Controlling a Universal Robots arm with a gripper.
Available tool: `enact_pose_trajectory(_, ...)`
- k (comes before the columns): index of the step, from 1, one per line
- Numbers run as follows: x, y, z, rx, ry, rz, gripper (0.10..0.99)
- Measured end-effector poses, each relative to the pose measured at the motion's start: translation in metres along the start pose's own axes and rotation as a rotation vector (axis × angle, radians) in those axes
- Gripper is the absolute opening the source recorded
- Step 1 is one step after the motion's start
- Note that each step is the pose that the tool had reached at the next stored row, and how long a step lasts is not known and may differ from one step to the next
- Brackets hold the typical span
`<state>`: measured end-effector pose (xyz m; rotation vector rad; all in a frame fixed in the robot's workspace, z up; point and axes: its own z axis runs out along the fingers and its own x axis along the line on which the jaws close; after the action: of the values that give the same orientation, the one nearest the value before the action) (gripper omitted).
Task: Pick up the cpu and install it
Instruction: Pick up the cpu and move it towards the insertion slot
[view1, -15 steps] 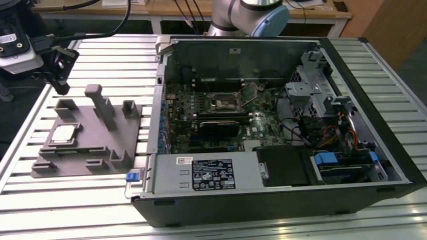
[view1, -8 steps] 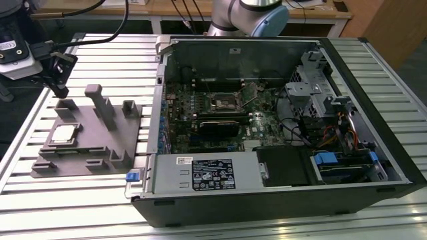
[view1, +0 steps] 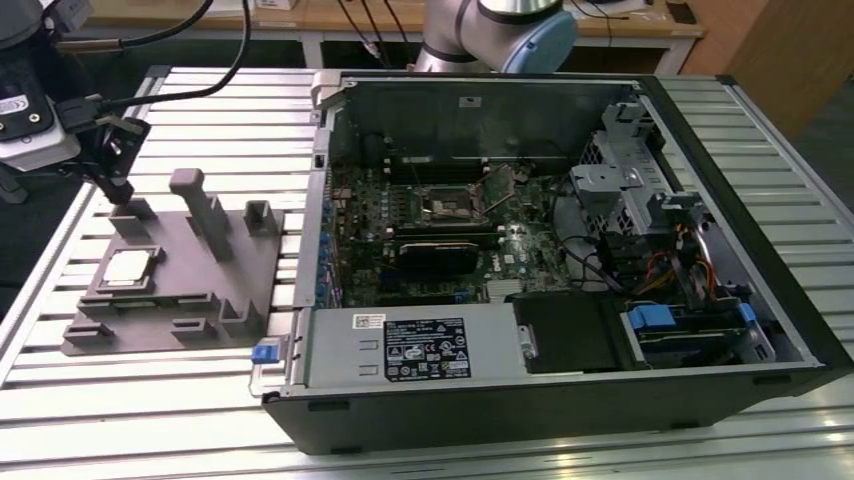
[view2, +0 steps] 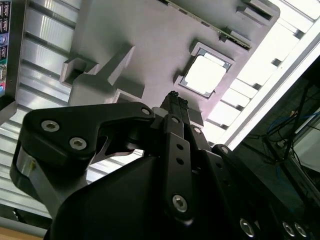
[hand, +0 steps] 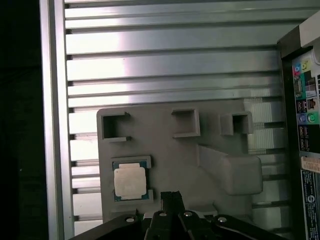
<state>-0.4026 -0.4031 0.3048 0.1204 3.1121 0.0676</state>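
Note:
The cpu (view1: 130, 268) is a small square chip with a pale silvery top, lying flat in a recess of the grey plastic fixture (view1: 200, 300) on the exterior view's left. It also appears in both wrist views, as the cpu (view2: 206, 75) and the cpu (hand: 130, 181). My gripper (view1: 118, 195) hangs above the fixture's far part, a little beyond the chip and apart from it. Its two thin fingers are pressed together with nothing between them, as the gripper (view2: 173, 98) and the gripper (hand: 170, 195) show. The black-framed socket (view1: 445, 207) sits on the motherboard inside the open computer case.
The open computer case (view1: 694, 330) lies on its side on the ribbed metal table (view1: 147, 400), right beside the fixture. Upright blocks (view1: 203, 205) rise from the fixture near my gripper. Cables and drive cages crowd the case on the exterior view's right.

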Motion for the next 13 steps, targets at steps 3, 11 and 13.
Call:
enact_pose_trajectory(3,0.0034,-0.0006,0.0029,0.0,0.0,0.0,0.106)
enact_pose_trajectory(11,0.0113,-0.0017,0.0102,0.0,0.0,0.0,0.106)
enact_pose_trajectory(13,0.0132,-0.002,0.012,0.0,-0.0001,0.0,0.106)
